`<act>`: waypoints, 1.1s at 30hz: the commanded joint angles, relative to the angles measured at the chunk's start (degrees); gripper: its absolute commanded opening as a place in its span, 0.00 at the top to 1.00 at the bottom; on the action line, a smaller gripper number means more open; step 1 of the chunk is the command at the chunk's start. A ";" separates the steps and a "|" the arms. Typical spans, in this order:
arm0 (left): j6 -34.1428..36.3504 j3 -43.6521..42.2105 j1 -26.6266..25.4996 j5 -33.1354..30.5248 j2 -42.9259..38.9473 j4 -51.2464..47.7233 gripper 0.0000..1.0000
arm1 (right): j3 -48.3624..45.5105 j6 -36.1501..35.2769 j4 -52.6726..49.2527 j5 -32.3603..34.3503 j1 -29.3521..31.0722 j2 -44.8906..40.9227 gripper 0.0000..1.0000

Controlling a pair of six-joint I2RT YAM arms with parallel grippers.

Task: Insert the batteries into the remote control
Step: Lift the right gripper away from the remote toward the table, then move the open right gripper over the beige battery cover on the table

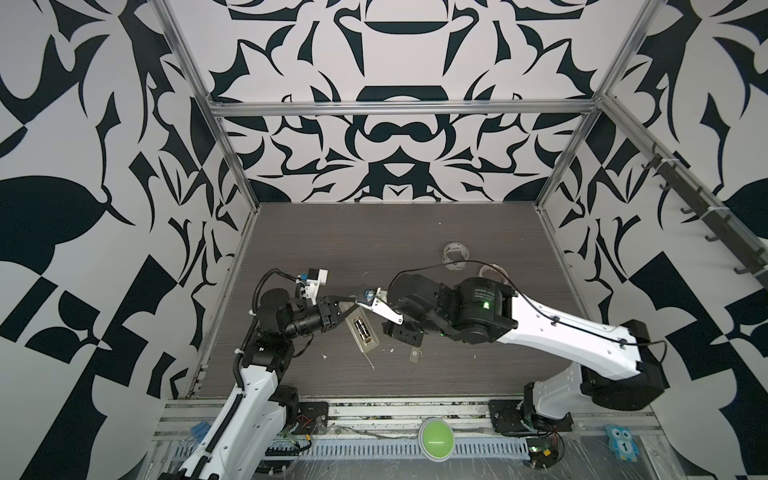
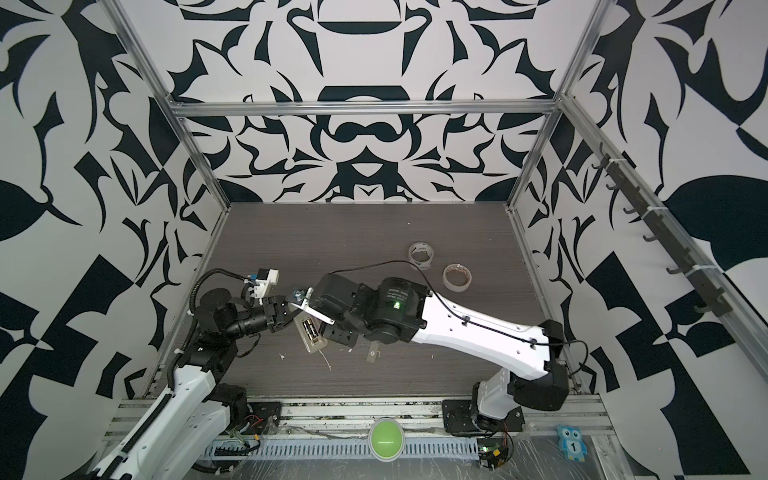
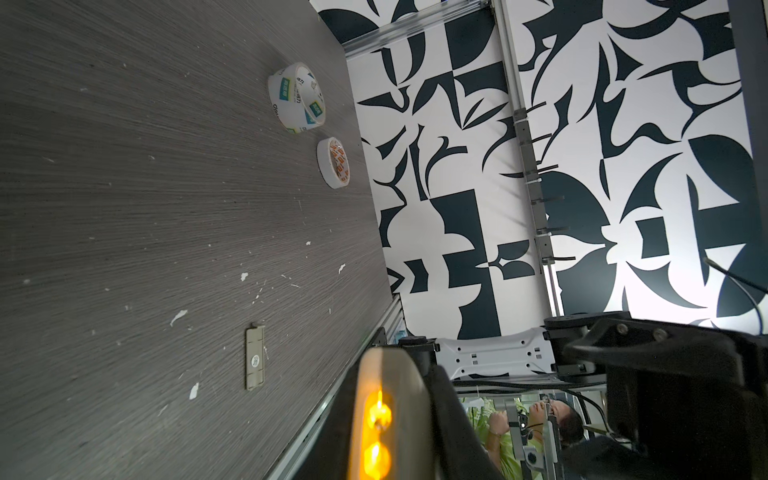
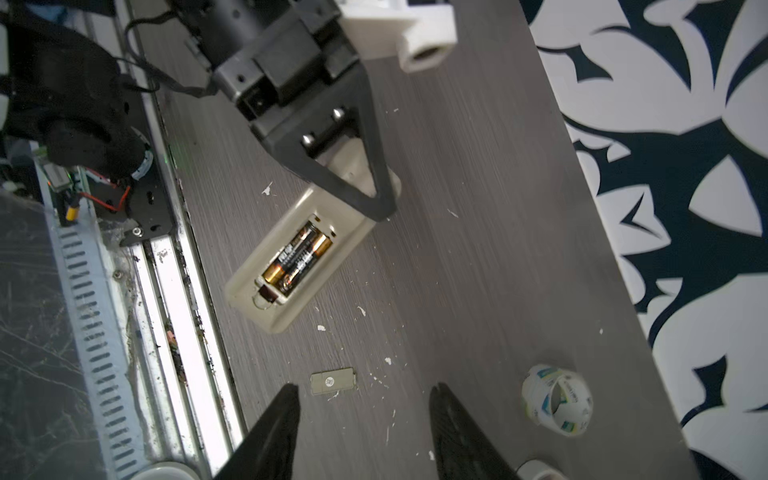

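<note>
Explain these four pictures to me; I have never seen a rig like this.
Two robot arms work over a grey table. Two pictures look down from overhead and are almost identical; the other two come from a camera on each arm's wrist. The left pincer is shut on one end of the remote control, whose open back shows both batteries seated inside. The right pincer is open and empty. On the table lie the battery cover and two tape rolls.
</note>
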 commanded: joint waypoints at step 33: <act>14.92 3.62 1.38 -13.72 -7.87 -16.53 1.00 | -32.11 60.13 10.16 -11.67 -7.74 -2.63 0.53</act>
